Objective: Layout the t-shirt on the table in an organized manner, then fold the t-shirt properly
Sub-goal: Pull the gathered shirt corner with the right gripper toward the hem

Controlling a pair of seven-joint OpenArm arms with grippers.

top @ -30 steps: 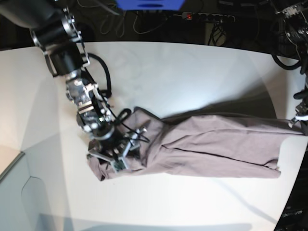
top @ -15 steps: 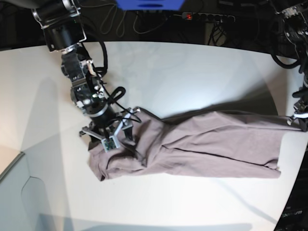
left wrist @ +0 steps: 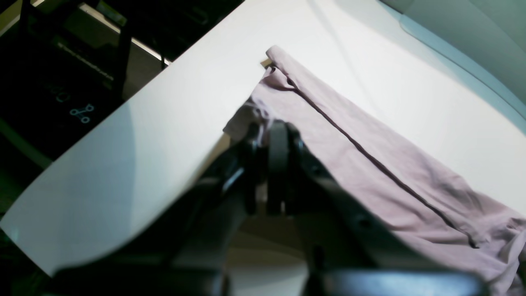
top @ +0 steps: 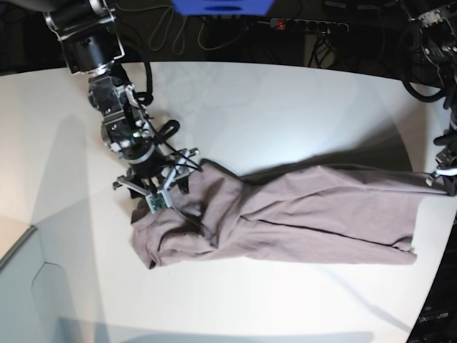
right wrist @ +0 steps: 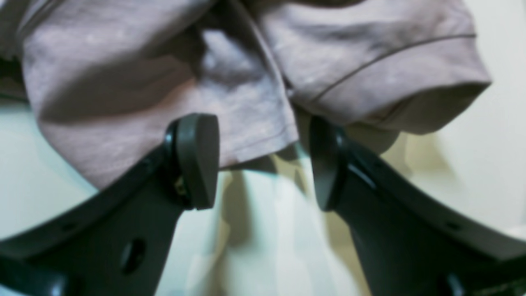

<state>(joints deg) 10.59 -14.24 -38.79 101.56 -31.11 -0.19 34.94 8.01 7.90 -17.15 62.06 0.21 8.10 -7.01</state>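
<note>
Apparently left claw (left wrist: 274,135) pinches t-shirt (top: 285,214); right claw (right wrist: 263,160) gapes.

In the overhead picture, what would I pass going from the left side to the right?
Bare table → the open right hand, at the shirt's bunched end → the long stretch of t-shirt → the left hand, shut on the shirt's far end at the table's edge.
</note>
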